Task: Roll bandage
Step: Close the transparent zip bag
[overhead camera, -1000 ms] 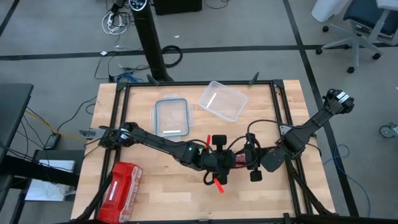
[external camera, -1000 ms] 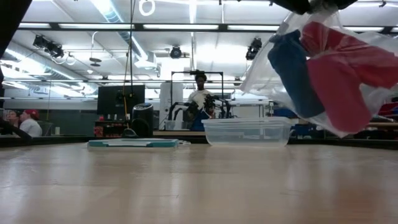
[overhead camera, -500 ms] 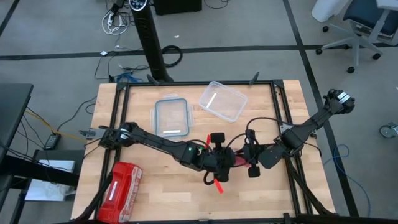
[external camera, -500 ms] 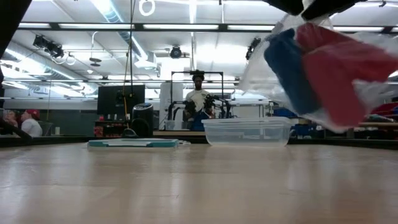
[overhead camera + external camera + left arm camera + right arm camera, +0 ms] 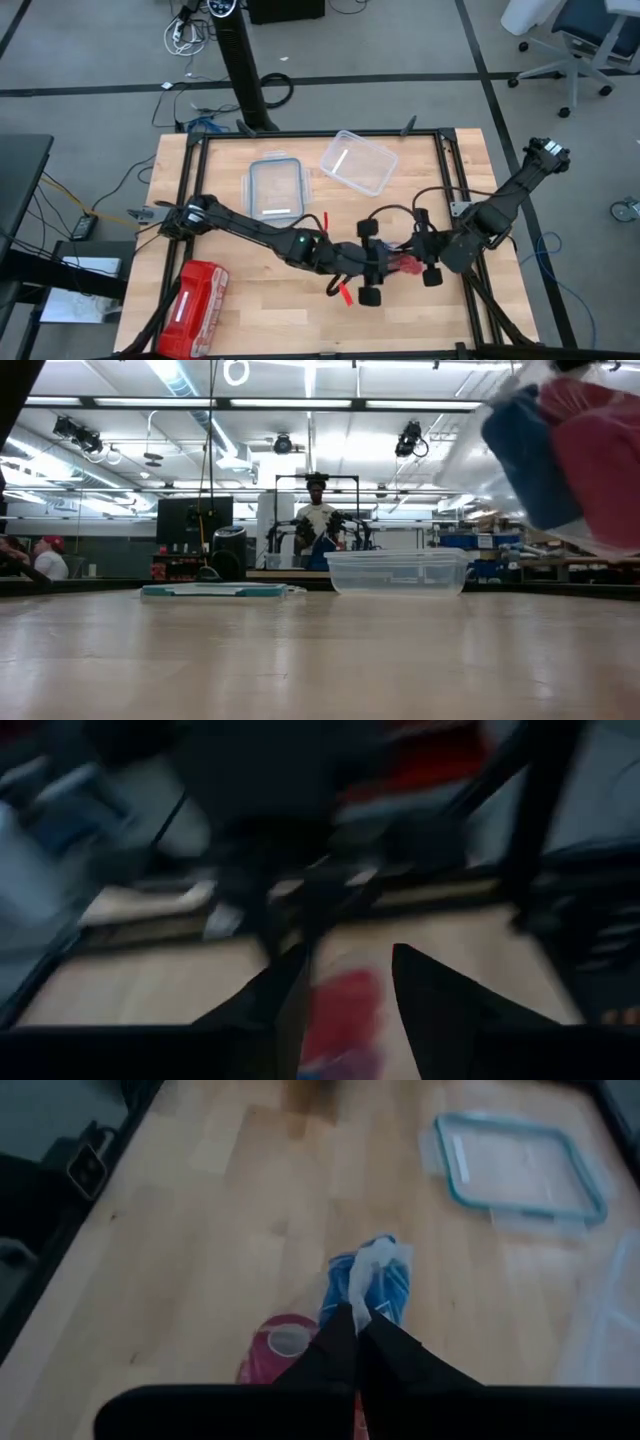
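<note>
The bandage (image 5: 372, 1283) is a compact blue roll inside a clear plastic bag (image 5: 560, 450), next to a red-pink roll (image 5: 286, 1342). The bag hangs in the air over the table's right half, and my right gripper (image 5: 357, 1325) is shut on its gathered top. In the low view the blue roll (image 5: 528, 460) shows at the upper right. My left gripper (image 5: 350, 990) is open just left of the bag (image 5: 404, 265). Its fingers point at the bag's red contents, and I cannot tell whether they touch the bag. My right gripper pinches the bag's bunched clear plastic top (image 5: 366, 1270) between its two shut fingers, coming from the table's right and slanting down. Several layers are gathered there. The bag hangs below the fingers, clear of the table, with both rolls inside.
A clear container (image 5: 358, 162) stands at the far middle of the table. Its teal-rimmed lid (image 5: 275, 188) lies to its left. A red pouch (image 5: 195, 300) is at the near left corner. Black frame rails (image 5: 455, 180) run along the table's edges.
The bag has gone toward the table's right edge and a little up, together with my right gripper. My left gripper has followed it rightward and tipped upward.
</note>
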Robot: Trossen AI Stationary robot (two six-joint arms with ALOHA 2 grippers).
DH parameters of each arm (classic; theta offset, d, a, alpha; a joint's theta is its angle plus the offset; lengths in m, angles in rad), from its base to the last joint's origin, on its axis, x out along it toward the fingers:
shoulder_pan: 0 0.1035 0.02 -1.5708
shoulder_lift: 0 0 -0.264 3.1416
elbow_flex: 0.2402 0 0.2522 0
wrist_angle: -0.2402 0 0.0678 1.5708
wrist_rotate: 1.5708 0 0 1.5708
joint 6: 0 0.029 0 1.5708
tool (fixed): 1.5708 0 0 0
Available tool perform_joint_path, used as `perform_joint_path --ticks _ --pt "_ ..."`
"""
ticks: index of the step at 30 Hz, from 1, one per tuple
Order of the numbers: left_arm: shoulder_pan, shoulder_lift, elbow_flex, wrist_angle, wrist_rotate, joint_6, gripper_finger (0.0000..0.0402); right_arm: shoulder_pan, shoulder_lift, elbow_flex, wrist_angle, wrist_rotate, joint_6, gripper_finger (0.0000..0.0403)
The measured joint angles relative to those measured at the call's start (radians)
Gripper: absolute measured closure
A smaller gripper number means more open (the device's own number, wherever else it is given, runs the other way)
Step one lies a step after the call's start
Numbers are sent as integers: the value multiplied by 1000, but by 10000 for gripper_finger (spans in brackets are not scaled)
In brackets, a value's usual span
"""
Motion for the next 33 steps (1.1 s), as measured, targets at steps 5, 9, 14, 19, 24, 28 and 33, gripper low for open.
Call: perform_joint_path --ticks 5,9,14,19,24,28,33 --pt "3 1 -138 339 93 47 250 30 -32 0 -104 3 99 402" --pt "20 3 -282 559 114 39 250 57 -51 0 -115 5 107 402" --pt "37 3 -461 817 117 -32 250 78 -79 0 -136 16 114 403" --pt "45 3 -580 931 68 -47 250 97 -104 0 -187 16 147 403" --pt "48 0 -632 935 -11 -88 250 136 -139 0 -208 14 174 403" --pt "51 0 -654 910 -52 -143 250 178 -167 0 -209 8 175 403" --pt "62 0 -656 776 -52 -259 250 212 -192 0 -212 10 186 403"
